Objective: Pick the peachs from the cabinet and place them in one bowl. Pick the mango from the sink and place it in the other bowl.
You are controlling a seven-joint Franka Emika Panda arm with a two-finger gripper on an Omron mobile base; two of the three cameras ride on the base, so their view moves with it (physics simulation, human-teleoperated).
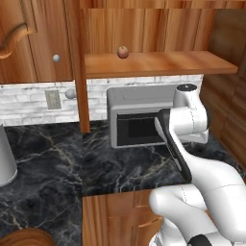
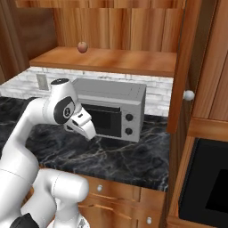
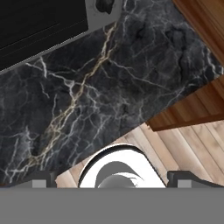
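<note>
One peach sits on the cabinet shelf, well above and beyond the jaws, which point down at the black marble bench before the microwave. The jaws are spread wide and empty. Reaching it calls for lifting and turning the hand up toward the shelf.

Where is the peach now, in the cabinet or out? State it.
In. The peach sits on the cabinet shelf above the microwave, untouched.

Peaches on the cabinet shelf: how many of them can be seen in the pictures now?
1. A single peach sits on the cabinet shelf above the microwave, toward the shelf's left part. A second one may be somewhere outside these views.
</note>
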